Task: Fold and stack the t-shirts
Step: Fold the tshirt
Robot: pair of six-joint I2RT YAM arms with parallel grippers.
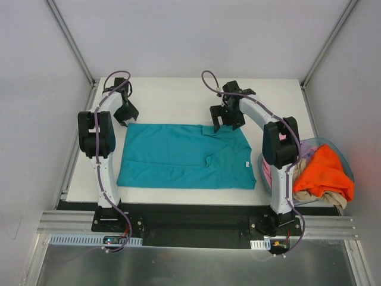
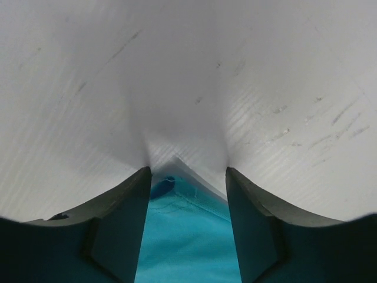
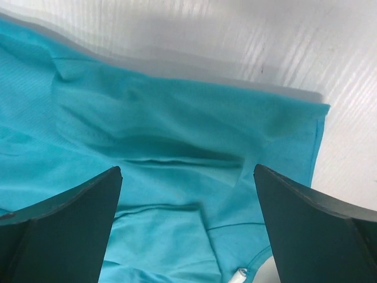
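A teal t-shirt (image 1: 184, 156) lies spread flat on the white table, partly folded, with its small white neck tag (image 1: 244, 164) near the right edge. My left gripper (image 1: 125, 121) is open over the shirt's far left corner (image 2: 177, 194), with the corner between the fingers. My right gripper (image 1: 221, 124) is open just above the shirt's far right part (image 3: 177, 147), near a folded sleeve; the tag shows there too (image 3: 242, 273). An orange t-shirt (image 1: 321, 170) lies on a tan one (image 1: 318, 196) in the basket, with pink cloth (image 1: 265, 174) at its left.
The round blue-grey basket (image 1: 342, 152) stands at the table's right edge beside the right arm. White walls and metal frame posts (image 1: 71, 42) surround the table (image 1: 172, 95). A metal rail runs along the near edge.
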